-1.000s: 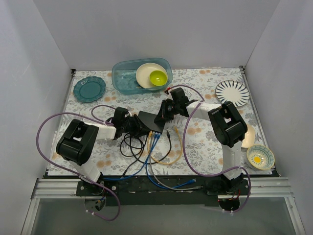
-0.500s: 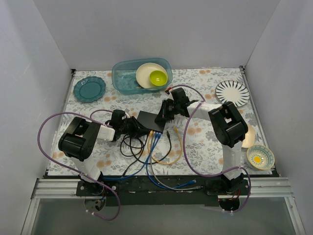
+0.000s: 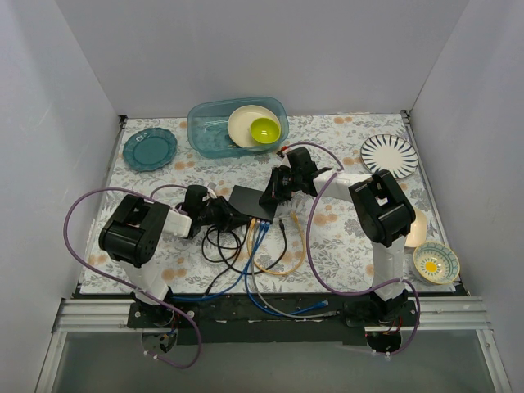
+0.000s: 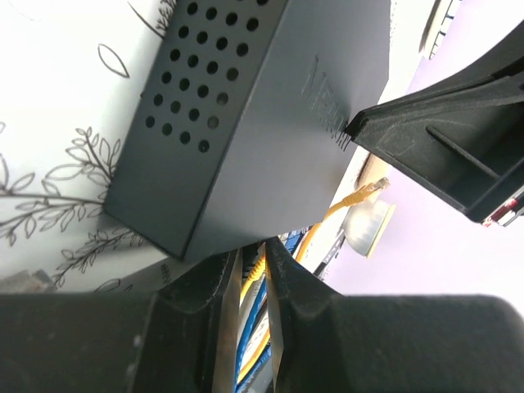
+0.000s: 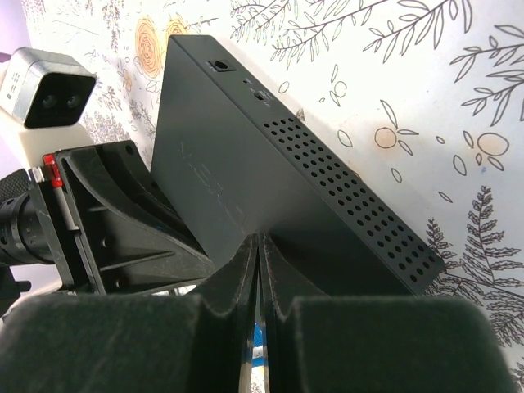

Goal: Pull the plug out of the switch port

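The black switch (image 3: 250, 201) lies mid-table, and several blue, yellow and black cables (image 3: 260, 246) run from its near edge. In the left wrist view the switch (image 4: 262, 123) fills the top, and my left gripper (image 4: 252, 260) sits at its socket edge. Its jaws are nearly together on a black cable's plug (image 4: 257, 268), with blue cables just behind. The left gripper (image 3: 228, 214) reaches in from the left. My right gripper (image 5: 259, 239) is shut, and its tips rest on the switch's (image 5: 246, 172) flat top. It comes from the right (image 3: 274, 196).
A teal tub (image 3: 214, 135) holding a cream bowl and a lime bowl stands at the back. A teal plate (image 3: 150, 148) is back left and a striped plate (image 3: 390, 155) back right. A small patterned bowl (image 3: 435, 263) sits near right. Cable loops (image 3: 225, 246) lie in front of the switch.
The left gripper's jaws have narrowed onto the black cable's plug, and the left arm has shifted slightly at the switch's near edge. The right gripper has stayed pressed on the switch.
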{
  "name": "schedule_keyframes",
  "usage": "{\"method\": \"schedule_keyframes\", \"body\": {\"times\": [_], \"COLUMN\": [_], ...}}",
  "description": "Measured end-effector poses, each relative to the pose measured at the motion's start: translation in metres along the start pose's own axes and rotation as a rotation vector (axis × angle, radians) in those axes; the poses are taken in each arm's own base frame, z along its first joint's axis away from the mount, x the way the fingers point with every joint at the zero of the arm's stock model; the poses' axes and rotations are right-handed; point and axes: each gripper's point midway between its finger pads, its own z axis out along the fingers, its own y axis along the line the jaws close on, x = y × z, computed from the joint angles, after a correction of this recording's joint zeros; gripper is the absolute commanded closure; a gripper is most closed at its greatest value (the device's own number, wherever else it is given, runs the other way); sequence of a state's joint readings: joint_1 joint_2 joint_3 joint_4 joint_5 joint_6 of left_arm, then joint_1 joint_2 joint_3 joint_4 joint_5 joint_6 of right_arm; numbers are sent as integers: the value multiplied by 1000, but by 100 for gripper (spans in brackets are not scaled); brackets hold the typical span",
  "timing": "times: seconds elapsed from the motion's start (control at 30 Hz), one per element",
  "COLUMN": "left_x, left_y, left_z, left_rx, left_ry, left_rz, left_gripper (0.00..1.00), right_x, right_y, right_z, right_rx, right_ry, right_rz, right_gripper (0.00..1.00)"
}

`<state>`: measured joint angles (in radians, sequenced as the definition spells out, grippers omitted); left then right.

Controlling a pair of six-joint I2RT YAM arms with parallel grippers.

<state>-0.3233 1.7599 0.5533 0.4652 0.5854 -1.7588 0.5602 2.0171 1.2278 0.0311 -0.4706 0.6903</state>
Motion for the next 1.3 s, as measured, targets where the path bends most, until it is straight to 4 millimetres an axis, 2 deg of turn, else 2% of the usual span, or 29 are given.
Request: {"method": "schedule_keyframes", "body": {"times": [0.13,0.33,0.43,0.5,0.6,0.67,0.73,0.77,0.87,0.9,0.93,0.97,1.07,1.1,1.2,1.3], "left_x": [4,20,22,18,-10,-29,-48,-53,-68,-70,-71,-71,-65,-59,-28,3], "left_y": [4,17,22,26,35,39,35,31,12,4,-1,-7,-23,-28,-40,-41], "left_z": [-5,-22,-31,-40,-68,-88,-105,-109,-117,-117,-117,-115,-101,-93,-61,-37], "left_rx": [-4,-32,-53,-81,-157,-213,-271,-284,-284,-266,-253,-233,-173,-154,-116,-94], "left_ry": [-8,-8,-20,-49,-187,-281,-363,-379,-413,-411,-406,-396,-338,-303,-168,-54], "left_rz": [9,-2,-15,-26,-61,-64,-41,-23,25,36,44,52,72,87,145,171], "left_gripper": [100,100,100,100,100,79,68,60,46,35,30,29,37,43,54,55], "right_x": [0,0,0,0,0,-1,-1,-1,-1,-1,-2,-1,-2,-2,-1,-2], "right_y": [0,0,0,0,0,0,-1,-1,0,-1,-1,0,-1,-1,-1,-1], "right_z": [0,0,0,0,0,0,0,0,-1,-1,-1,-1,-1,-1,-1,-1], "right_rx": [0,0,0,1,4,5,7,8,10,13,16,18,25,25,26,26], "right_ry": [0,0,0,0,-1,-2,-4,-4,-3,-2,-2,-1,0,0,0,0], "right_rz": [2,3,3,3,3,2,2,2,-2,-3,-5,-7,-8,-8,-8,-8], "right_gripper": [89,90,90,90,90,90,90,90,90,90,90,90,90,90,90,90]}}
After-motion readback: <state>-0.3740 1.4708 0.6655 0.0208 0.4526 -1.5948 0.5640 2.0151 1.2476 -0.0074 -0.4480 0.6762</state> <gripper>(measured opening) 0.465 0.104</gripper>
